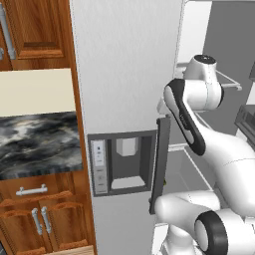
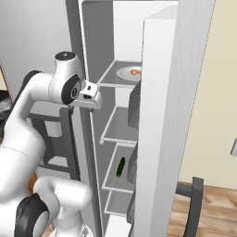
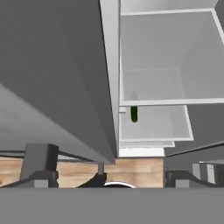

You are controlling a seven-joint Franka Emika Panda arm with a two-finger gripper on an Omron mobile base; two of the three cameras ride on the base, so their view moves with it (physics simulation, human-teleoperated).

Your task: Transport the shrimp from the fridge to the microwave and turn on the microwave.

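Fridge (image 2: pixel 176 115) open, shrimp (image 2: pixel 135 71) up on the top shelf, fingers spread and empty.

Shrimp is a small orange-pink curl on a pale round plate (image 2: pixel 126 73) on the upper shelf (image 2: pixel 113 78), seen in the right base view; too small to make out more. Judging it light, soft, prob. a bit slippery and easy to squash, so best pinch across the thick mid-body w/ gentle force, or take the plate by its rim if shrimp won't sit between the fingers. Gripper (image 3: pixel 105 177) released, nothing in it, looking down past the door edge at lower shelves where a dark green cucumber-like veg (image 3: pixel 134 113) lies. Arm's wrist sits near the upper shelf front, shrimp apart from it.
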